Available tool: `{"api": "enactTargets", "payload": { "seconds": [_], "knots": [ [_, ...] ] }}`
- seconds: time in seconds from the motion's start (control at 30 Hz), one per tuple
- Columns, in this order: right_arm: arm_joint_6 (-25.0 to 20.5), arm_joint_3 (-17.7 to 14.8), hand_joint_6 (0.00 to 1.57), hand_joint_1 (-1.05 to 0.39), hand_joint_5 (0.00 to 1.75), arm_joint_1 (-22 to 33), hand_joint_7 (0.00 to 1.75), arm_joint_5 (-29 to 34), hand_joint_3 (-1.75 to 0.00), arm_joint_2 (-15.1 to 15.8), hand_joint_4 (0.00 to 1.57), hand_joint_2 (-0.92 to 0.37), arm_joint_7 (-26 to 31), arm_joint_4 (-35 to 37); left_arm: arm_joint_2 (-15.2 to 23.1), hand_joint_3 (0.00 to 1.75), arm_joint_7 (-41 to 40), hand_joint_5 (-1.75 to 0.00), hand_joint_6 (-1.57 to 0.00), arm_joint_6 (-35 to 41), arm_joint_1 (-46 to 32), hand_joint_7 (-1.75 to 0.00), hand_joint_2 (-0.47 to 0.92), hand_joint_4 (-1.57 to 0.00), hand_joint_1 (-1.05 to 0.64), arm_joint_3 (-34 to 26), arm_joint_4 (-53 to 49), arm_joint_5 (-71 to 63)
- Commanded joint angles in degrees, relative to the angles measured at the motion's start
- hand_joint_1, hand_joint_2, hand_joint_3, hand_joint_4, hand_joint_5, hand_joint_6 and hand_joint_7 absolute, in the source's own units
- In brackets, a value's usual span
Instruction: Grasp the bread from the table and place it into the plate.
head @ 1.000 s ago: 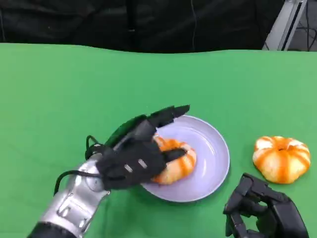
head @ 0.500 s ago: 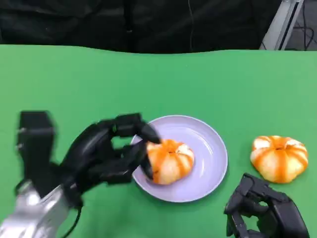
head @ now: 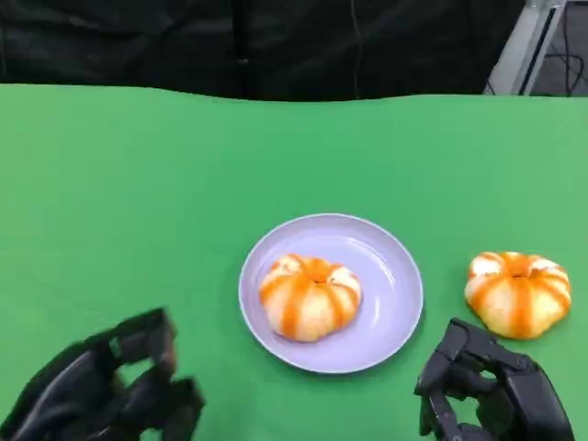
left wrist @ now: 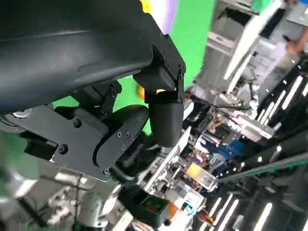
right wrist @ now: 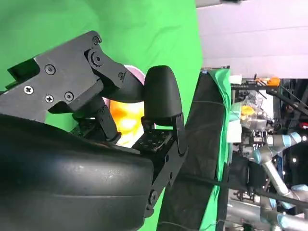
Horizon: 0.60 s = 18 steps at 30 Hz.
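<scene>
An orange-and-white striped bread lies in the pale lilac plate at the table's middle. A second bread of the same look sits on the green cloth to the plate's right. My left hand is low at the near left, well apart from the plate, fingers nearly closed and holding nothing. My right hand rests at the near right, just in front of the second bread, fingers curled in with nothing in them. The right wrist view shows a patch of bread past the fingers.
Green cloth covers the whole table, with open room at the left and back. A dark backdrop runs behind the far edge. A metal frame leg stands at the back right.
My left hand moved away from the bread in the plate and drew back toward the near left. The bread stays in the plate. The right hand has not moved.
</scene>
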<state>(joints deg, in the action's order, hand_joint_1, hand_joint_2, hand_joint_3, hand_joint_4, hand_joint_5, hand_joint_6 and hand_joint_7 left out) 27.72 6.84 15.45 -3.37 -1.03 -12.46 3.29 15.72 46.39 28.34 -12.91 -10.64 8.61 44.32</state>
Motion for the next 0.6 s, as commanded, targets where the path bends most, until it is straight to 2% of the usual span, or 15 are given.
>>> {"api": "enactTargets", "payload": {
  "seconds": [0.03, 0.1, 0.23, 0.37, 0.6],
  "knots": [
    [0.1, -0.5, 0.74, -0.13, 1.75, -0.3, 1.55, -0.3, -1.12, 0.7, 0.81, -0.60, 0.1, 0.1, 1.1, 0.90, 2.1, -1.75, -0.73, -0.4, -1.0, -1.75, 0.69, -0.83, -0.20, -1.6, -1.9, 0.6],
    [0.1, -0.5, 0.74, -0.13, 1.75, -0.4, 1.56, -0.3, -1.12, 0.7, 0.81, -0.60, 0.1, 0.1, 1.1, 0.90, 2.2, -1.75, -0.73, -0.4, -1.0, -1.75, 0.69, -0.83, -0.20, -1.6, -2.0, 0.5],
    [0.2, -0.9, 0.74, -0.13, 1.75, -0.4, 1.55, -0.3, -1.13, 1.0, 0.82, -0.61, 0.1, 0.3, 0.6, 0.79, 3.7, -1.75, -0.79, -7.1, -3.0, -1.66, 0.76, -0.89, -0.21, -2.9, -8.7, -3.5],
    [0.2, -0.8, 0.75, -0.13, 1.75, -0.3, 1.55, -0.4, -1.12, 0.8, 0.82, -0.60, 0.0, 0.2, 0.6, 0.78, 4.4, -1.75, -0.79, -10.7, -1.8, -1.65, 0.77, -0.89, -0.21, -3.2, -11.8, -5.4],
    [-0.5, -0.3, 0.76, -0.13, 1.75, 0.6, 1.55, -0.7, -1.14, 0.7, 0.82, -0.60, -0.2, -1.0, 1.0, 0.77, 4.6, -1.75, -0.76, -10.3, -0.3, -1.65, 0.77, -0.84, -0.19, -4.5, -14.3, -4.5]
  ]
}}
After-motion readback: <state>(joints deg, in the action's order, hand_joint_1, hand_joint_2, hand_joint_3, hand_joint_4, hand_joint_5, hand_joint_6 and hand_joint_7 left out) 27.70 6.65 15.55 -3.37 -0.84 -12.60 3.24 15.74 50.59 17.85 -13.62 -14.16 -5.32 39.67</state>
